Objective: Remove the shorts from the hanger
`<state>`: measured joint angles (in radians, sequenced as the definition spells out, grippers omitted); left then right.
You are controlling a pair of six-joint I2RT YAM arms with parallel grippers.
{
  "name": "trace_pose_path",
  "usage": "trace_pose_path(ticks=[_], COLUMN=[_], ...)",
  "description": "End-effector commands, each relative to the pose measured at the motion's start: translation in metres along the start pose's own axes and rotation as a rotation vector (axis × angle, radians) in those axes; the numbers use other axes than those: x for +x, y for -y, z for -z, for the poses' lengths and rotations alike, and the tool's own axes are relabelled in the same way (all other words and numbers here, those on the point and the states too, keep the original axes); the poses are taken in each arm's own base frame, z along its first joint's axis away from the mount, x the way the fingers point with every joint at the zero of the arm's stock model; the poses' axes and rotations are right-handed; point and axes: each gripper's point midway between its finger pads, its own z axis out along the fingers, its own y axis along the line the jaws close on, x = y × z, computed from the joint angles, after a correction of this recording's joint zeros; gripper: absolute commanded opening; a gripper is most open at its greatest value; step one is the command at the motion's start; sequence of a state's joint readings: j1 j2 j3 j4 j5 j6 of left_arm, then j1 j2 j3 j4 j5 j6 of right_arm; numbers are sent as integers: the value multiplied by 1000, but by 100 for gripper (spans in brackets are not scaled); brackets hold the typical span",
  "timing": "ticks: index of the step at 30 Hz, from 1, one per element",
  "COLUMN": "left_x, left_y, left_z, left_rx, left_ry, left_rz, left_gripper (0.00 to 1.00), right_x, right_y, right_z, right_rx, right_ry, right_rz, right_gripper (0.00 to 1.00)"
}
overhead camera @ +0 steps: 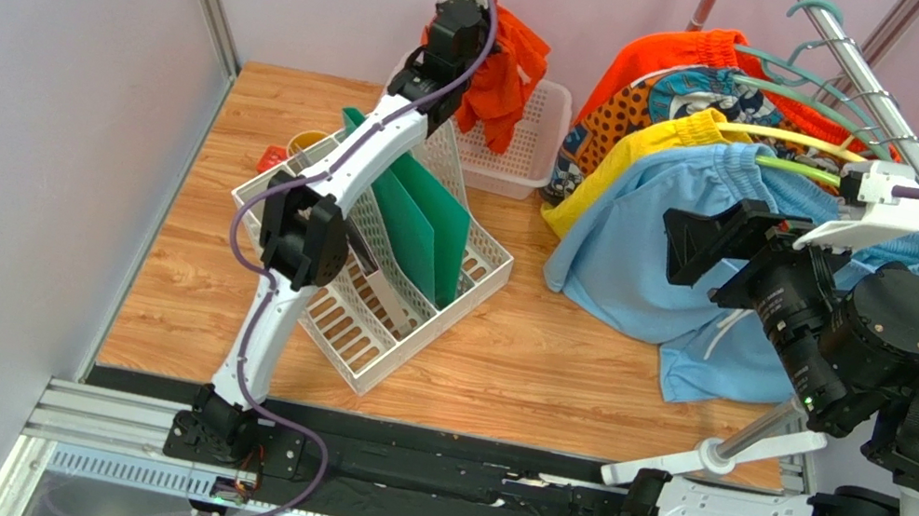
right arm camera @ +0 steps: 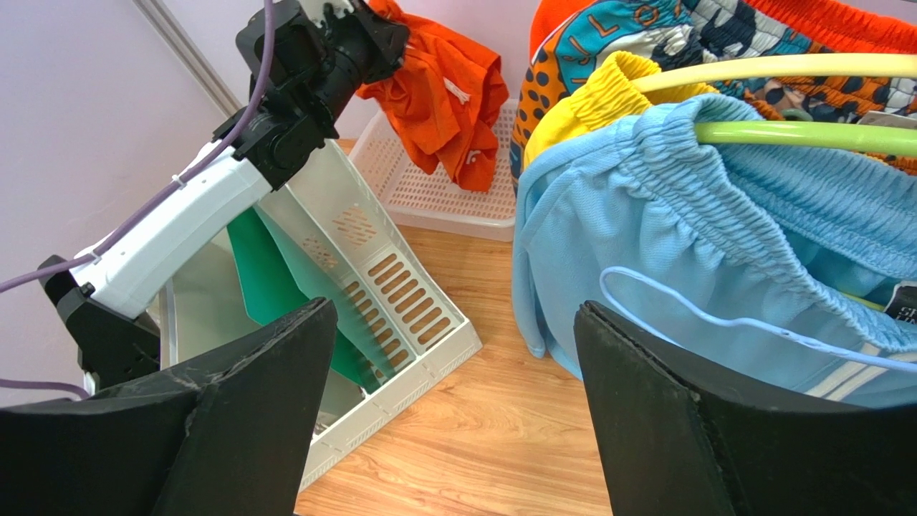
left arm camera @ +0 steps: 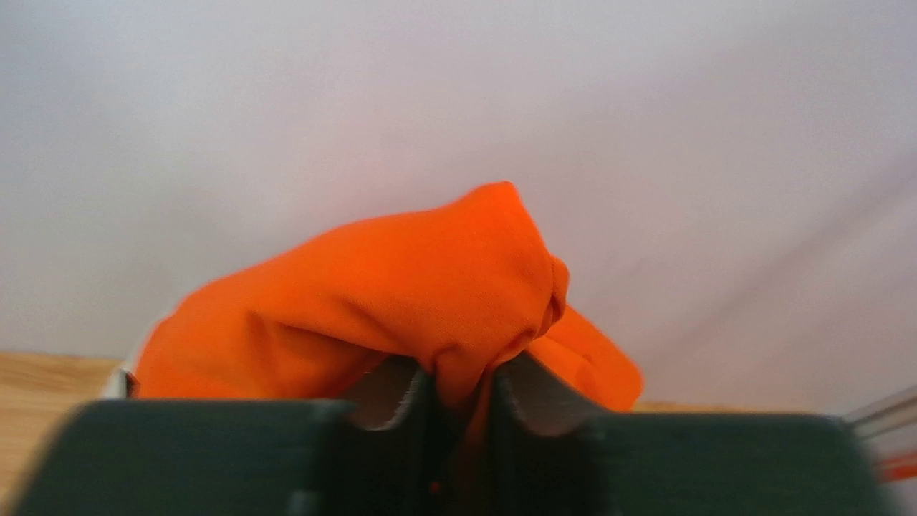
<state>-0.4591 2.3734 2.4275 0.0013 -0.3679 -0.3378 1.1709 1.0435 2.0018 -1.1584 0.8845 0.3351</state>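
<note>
My left gripper is raised at the back of the table, shut on the bright orange shorts, which hang from it over a small white basket. In the left wrist view the fingers pinch a fold of the orange cloth. The light blue shorts hang on a green hanger from the metal rail at the right. My right gripper is open and empty, in front of the blue shorts and not touching them.
A yellow pair and an orange-and-teal patterned pair hang behind the blue shorts. A white slotted crate with green folders stands tilted at mid-left. Grey walls close the left and back sides.
</note>
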Motion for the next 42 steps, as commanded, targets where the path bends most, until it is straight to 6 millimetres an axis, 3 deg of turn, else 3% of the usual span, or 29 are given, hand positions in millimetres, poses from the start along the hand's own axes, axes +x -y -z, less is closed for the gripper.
trace_pose_path(ticks=[1, 4, 7, 14, 18, 19, 20, 22, 24, 25, 26, 28, 29, 31, 32, 33, 34, 35, 41, 42], left_x=[-65, -65, -65, -100, -123, -139, -135, -153, -155, -167, -160, -173, -161, -173, -158, -159, -171, -160, -163, -163], left_y=[8, 19, 23, 32, 47, 52, 57, 66, 76, 84, 94, 106, 112, 121, 128, 132, 136, 145, 170, 173], left_z=[6, 7, 13, 38, 59, 68, 74, 90, 106, 120, 132, 158, 171, 201, 214, 227, 249, 268, 372, 382], left_rx=[-11, 44, 69, 125, 212, 239, 271, 325, 396, 445, 518, 602, 659, 734, 786, 817, 859, 902, 1085, 1108], left_ry=[163, 145, 117, 123, 115, 132, 92, 91, 49, 46, -4, -35, -102, -133, -204, -221, -208, -261, -345, -350], left_rz=[173, 164, 150, 114, 113, 122, 113, 121, 117, 132, 128, 164, 174, 203, 216, 214, 192, 174, 69, 59], left_gripper=[41, 68, 80, 82, 81, 80, 80, 78, 77, 77, 76, 74, 73, 71, 70, 68, 67, 66, 65, 65], right_x=[-11, -7, -4, 3, 9, 10, 12, 16, 25, 28, 32, 46, 52, 63, 68, 73, 77, 88, 144, 153], right_y=[5, 4, 3, 5, 4, 3, 3, 4, 4, 4, 4, 1, 3, 3, 6, 5, 6, 8, 10, 10], right_z=[1, 0, -2, -3, -3, -3, -3, -3, -4, -3, -3, -4, -3, -4, -3, -3, -2, -3, -9, -11], right_rx=[24, 26, 28, 42, 34, 32, 30, 29, 33, 31, 30, 27, 30, 43, 52, 54, 60, 73, 116, 123], right_ry=[43, 38, 36, 34, 22, 19, 15, 5, -13, -21, -30, -69, -86, -113, -126, -141, -152, -178, -280, -296], right_rz=[-34, -41, -50, -77, -94, -98, -103, -111, -123, -126, -132, -137, -133, -157, -154, -174, -177, -163, -147, -143], right_gripper=[87, 87, 87, 87, 87, 87, 87, 87, 87, 87, 87, 87, 87, 87, 87, 87, 87, 87, 87, 87])
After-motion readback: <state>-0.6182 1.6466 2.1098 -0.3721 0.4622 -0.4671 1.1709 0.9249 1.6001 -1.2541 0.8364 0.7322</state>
